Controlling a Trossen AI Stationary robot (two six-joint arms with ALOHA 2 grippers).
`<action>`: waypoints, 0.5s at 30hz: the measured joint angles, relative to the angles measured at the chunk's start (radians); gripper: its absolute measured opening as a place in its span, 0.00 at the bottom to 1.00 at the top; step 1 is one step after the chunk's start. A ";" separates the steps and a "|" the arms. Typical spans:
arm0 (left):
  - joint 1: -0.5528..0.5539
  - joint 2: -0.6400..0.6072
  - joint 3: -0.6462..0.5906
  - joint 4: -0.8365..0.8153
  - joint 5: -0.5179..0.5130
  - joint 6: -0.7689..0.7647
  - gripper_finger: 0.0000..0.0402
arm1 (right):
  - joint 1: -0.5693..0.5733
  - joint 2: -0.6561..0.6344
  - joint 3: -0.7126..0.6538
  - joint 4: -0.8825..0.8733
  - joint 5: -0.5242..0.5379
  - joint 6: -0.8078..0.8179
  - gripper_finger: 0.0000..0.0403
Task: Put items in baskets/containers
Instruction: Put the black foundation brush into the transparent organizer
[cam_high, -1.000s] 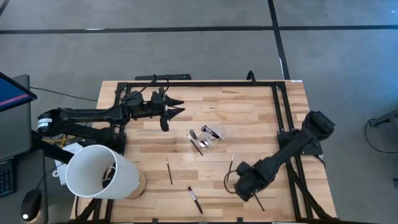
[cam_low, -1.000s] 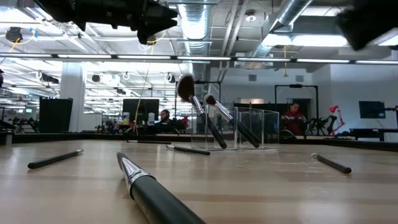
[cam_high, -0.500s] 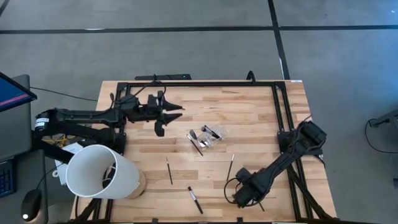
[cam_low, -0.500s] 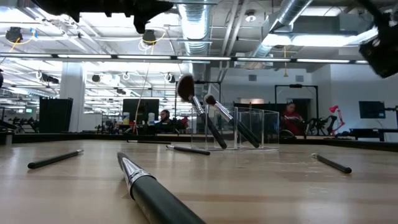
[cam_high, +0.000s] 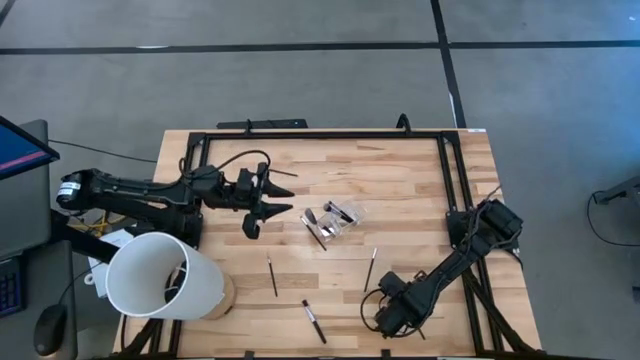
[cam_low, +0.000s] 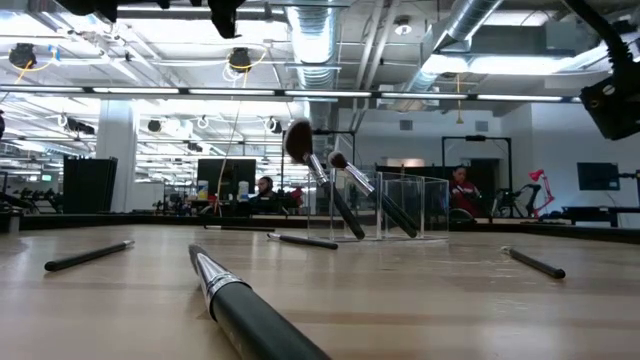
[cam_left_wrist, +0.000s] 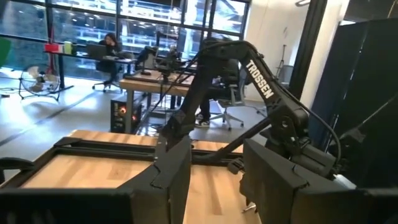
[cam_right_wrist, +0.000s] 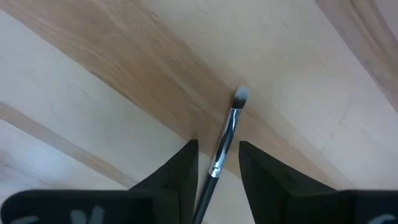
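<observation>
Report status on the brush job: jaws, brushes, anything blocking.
Right gripper low, jaws open astride a brush. Left gripper raised, jaws open, empty. Clear box holds some brushes. Nothing blocking.

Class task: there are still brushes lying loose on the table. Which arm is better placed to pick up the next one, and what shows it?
The right. Its tool is low over the table, fingers open on either side of a thin brush. The left tool hovers beside the clear container, holding nothing.

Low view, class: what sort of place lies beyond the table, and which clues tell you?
Probably a robotics lab or open-plan workshop: bare silver ceiling ducts and strip lights overhead, a seated person at a desk behind the small clear plastic box, and dark monitor screens.
</observation>
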 joint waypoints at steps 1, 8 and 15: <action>-0.006 0.000 0.000 0.001 -0.008 0.000 0.36 | 0.005 0.000 0.000 0.000 0.002 0.004 0.27; -0.025 0.000 0.000 0.004 -0.026 0.000 0.36 | 0.036 0.000 -0.001 0.006 0.017 0.053 0.20; -0.024 0.000 0.000 0.005 -0.027 0.000 0.36 | 0.039 -0.001 -0.015 0.047 0.023 0.062 0.04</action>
